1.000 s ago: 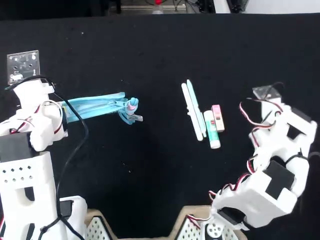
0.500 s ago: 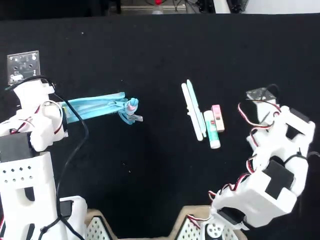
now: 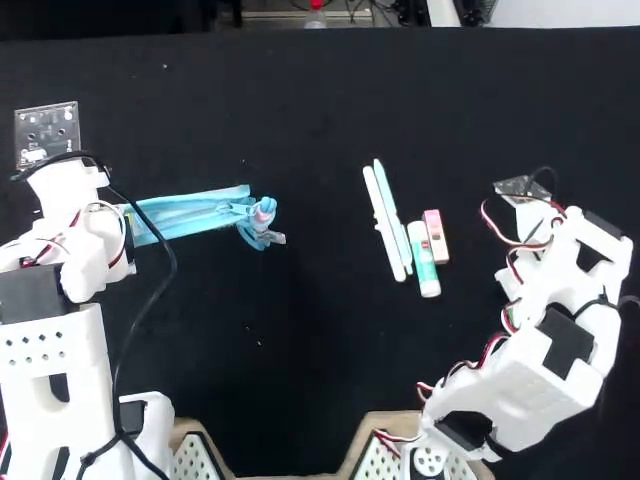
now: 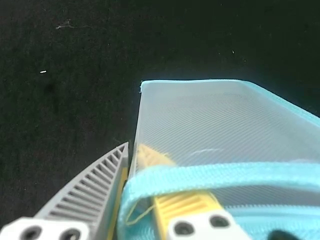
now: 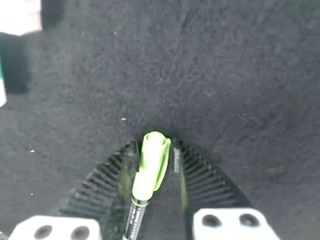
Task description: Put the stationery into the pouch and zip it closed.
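Right wrist view: right gripper (image 5: 152,150) part open around a green-capped marker (image 5: 151,167). Left gripper (image 4: 134,161) pinches the pouch (image 3: 190,215), mid-left in high view. Pens (image 3: 385,215), glue stick (image 3: 424,262), eraser (image 3: 436,237) lie ctr-right. Looks like nothing's packed yet; zipping's left too.

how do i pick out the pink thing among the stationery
On the black table, find the row of stationery right of centre. The pink block lies at its right end, beside the white glue stick; it is the shortest and only pink piece.
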Robot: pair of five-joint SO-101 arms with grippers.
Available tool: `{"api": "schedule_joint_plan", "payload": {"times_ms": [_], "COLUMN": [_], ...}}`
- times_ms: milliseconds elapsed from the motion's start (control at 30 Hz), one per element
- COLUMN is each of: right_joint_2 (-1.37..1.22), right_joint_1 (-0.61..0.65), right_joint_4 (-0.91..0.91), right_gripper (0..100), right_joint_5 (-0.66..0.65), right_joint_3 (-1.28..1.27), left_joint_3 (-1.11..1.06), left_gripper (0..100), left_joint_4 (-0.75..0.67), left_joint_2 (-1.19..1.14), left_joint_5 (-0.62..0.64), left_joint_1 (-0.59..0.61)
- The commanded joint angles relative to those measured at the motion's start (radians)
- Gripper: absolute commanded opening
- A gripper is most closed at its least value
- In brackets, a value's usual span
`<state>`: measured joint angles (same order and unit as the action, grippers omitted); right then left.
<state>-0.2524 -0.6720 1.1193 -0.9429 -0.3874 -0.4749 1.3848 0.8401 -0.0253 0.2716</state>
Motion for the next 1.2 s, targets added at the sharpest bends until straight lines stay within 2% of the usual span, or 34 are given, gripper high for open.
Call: {"api": "schedule_joint_plan", "payload": {"times_ms": [0, 300, 400, 767, 900, 1167], "right_joint_2": [-0.028, -0.05, -0.03, 0.338, 0.493, 0.878], "right_joint_1": [-0.026, -0.032, -0.031, 0.02, 0.118, 0.456], "right_joint_4": [0.008, 0.032, 0.066, 0.29, 0.344, 0.384], "right_gripper": [12.3, 11.6, 0.6, 1.1, 1.1, 1.1], "right_joint_5": [-0.055, -0.057, -0.055, -0.057, -0.041, 0.195], "right_joint_3": [0.044, 0.042, 0.05, 0.047, 0.048, 0.051], "left_joint_3": [-0.016, -0.016, -0.016, -0.016, -0.016, -0.016], "left_gripper": [3, 3, 3, 3, 3, 3], "left_joint_4": [-0.003, -0.003, -0.003, -0.003, -0.003, -0.003], "left_joint_2": [-0.002, -0.002, -0.002, -0.002, -0.002, -0.002], "left_joint_5": [0.012, 0.012, 0.012, 0.012, 0.012, 0.012], "left_joint_1": [0.005, 0.005, 0.005, 0.005, 0.005, 0.005]}}
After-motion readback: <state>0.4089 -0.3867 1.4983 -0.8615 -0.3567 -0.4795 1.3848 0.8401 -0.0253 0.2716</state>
